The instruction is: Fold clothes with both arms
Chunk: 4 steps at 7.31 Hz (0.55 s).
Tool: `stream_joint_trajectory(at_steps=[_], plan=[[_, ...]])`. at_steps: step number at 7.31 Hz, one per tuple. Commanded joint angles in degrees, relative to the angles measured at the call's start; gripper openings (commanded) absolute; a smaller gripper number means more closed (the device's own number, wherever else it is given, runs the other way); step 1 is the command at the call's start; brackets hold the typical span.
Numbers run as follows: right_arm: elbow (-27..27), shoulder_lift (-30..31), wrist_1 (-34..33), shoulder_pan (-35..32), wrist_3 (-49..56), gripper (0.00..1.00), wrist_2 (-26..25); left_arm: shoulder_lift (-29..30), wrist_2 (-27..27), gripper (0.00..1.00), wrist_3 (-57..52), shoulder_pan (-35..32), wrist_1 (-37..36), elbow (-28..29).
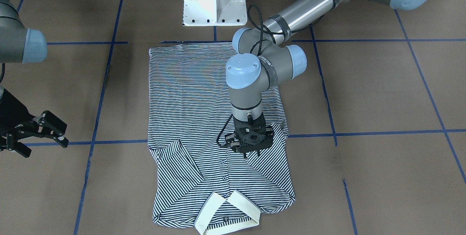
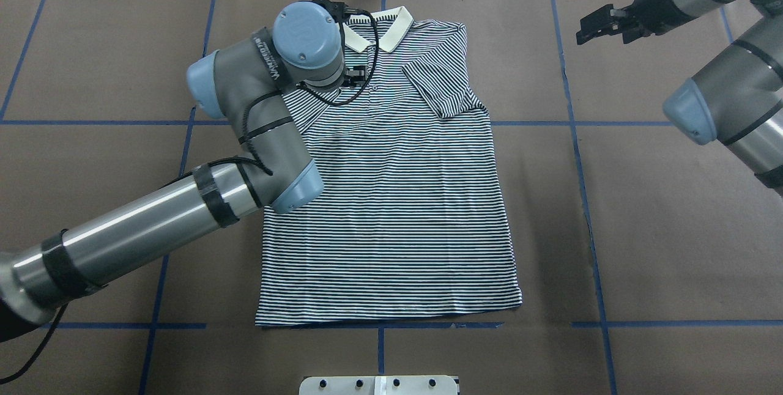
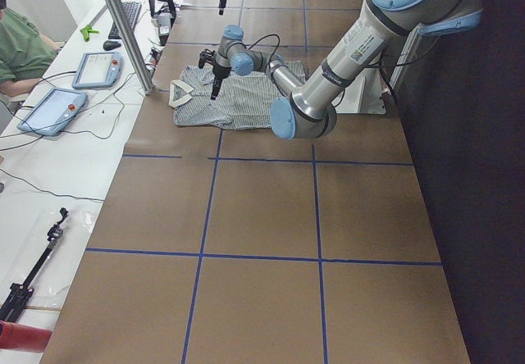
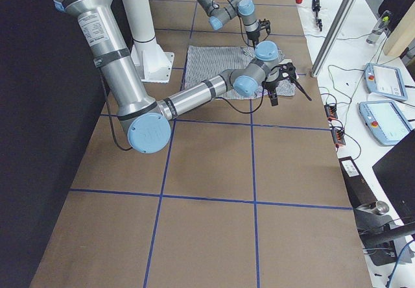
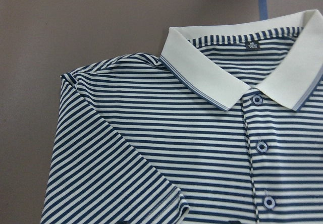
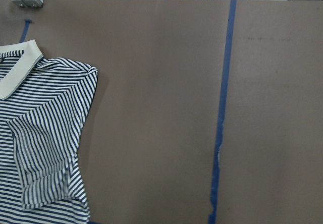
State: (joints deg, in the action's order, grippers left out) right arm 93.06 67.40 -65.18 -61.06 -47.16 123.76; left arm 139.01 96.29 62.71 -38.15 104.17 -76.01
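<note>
Cream collar [image 1: 244, 207] lies nearest the front camera, topping a striped polo shirt [image 2: 391, 199] spread flat and face up at the middle of the table [image 2: 612, 199], both sleeves folded in over the chest. It looks like light, limp knit that would sag and slide, so it is best pinched at shoulder and hem corners. Over one folded sleeve the left gripper [image 1: 251, 151] points down at a tilt, mostly open and still opening. Well off the cloth, the right gripper [image 1: 45, 146] hangs with fingers spread wide.

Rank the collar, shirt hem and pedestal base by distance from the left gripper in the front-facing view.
1. Collar, just below the left gripper.
2. Shirt hem, farther up the view.
3. Pedestal base, at the top edge.
</note>
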Motion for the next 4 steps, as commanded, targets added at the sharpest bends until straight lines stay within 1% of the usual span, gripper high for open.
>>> stream_joint_trajectory(at_steps=[1, 2, 3, 4], plan=[[9.36, 4.38, -0.3, 10.55, -12.99, 1.0, -8.38, -10.3, 3.63, 1.0, -1.09, 0.26, -0.29, -16.82], [15.94, 8.15, -1.95, 17.66, -18.96, 1.0, -15.23, -14.52, 3.55, 1.0, -0.66, 2.35, -0.11, -22.46], [20.97, 10.54, -4.67, 24.09, -22.94, 0.99, -20.78, -18.82, 3.2, 1.0, 1.0, 4.55, -0.02, -27.56], [23.8, 11.17, -8.52, 29.81, -27.24, 0.94, -25.1, -22.35, 2.85, 1.0, 4.15, 7.01, 0.15, -31.61]])
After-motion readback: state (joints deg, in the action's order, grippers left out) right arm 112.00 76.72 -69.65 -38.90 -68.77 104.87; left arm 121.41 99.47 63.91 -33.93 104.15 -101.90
